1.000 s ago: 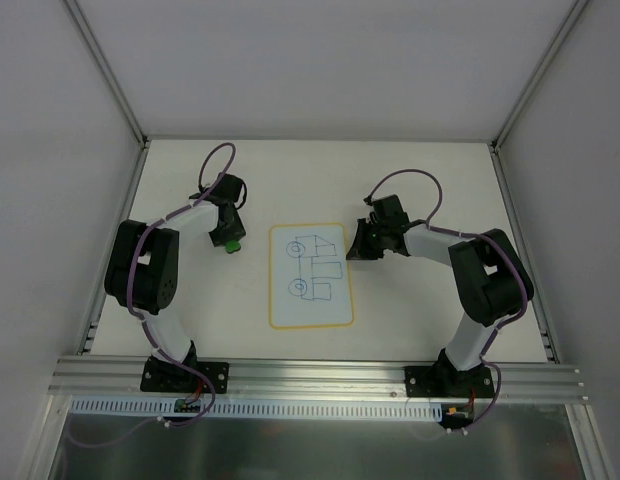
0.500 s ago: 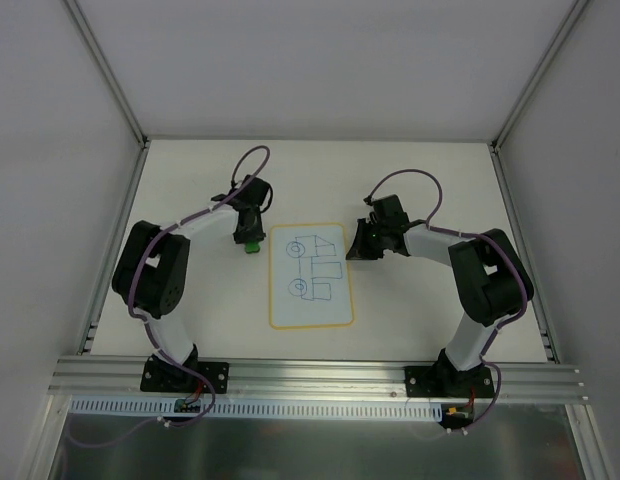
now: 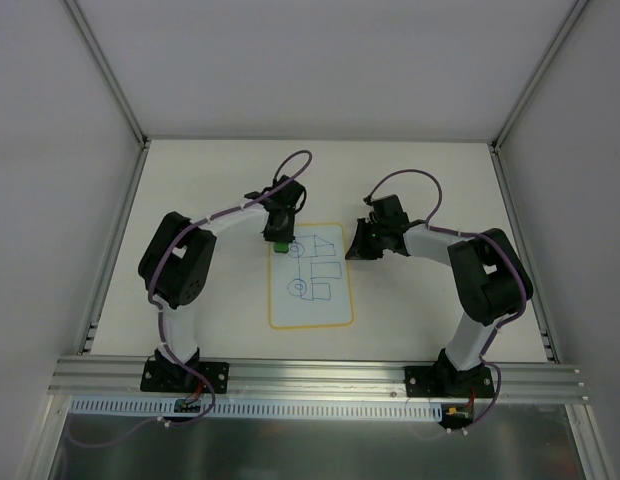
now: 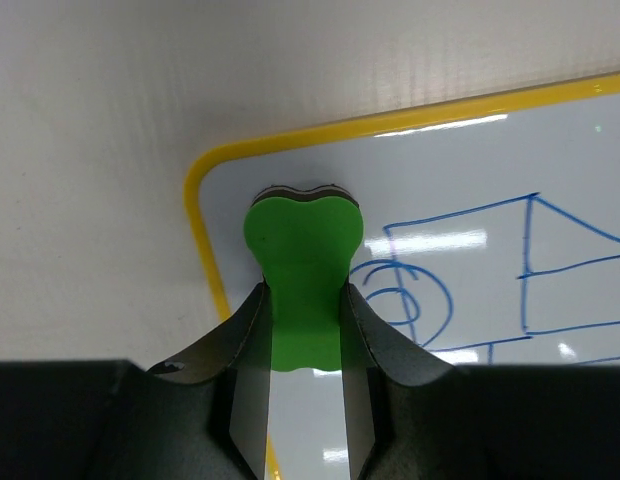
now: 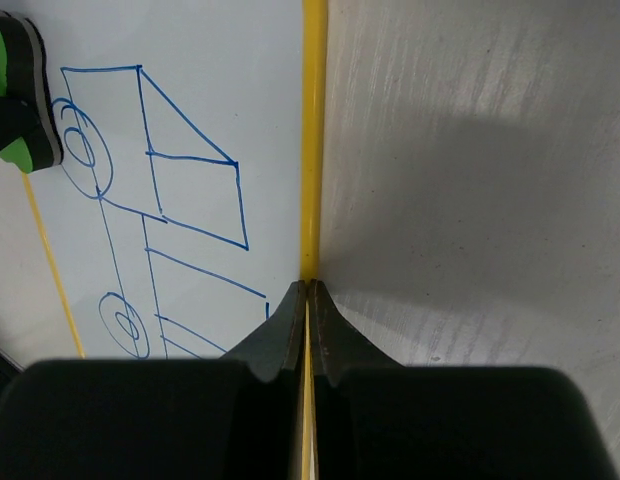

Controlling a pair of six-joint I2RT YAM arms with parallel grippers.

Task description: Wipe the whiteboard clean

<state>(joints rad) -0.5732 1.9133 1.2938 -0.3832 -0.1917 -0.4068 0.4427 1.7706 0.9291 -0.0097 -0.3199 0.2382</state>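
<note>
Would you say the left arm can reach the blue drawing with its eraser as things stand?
Probably yes: the left gripper holds the green eraser at the whiteboard's corner, with nothing between it and the drawing.

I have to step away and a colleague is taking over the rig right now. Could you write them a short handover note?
Left claw: shut on the green eraser, over the far-left corner of the whiteboard. I cannot tell whether it touches the board.
Right claw: shut and holding nothing, with its tips at the yellow border on the board's right edge.
Whiteboard: flat on the table between the arms.
Done: the eraser is picked up and brought to the board.
Left: the blue drawing looks whole, so all the wiping remains.
</note>
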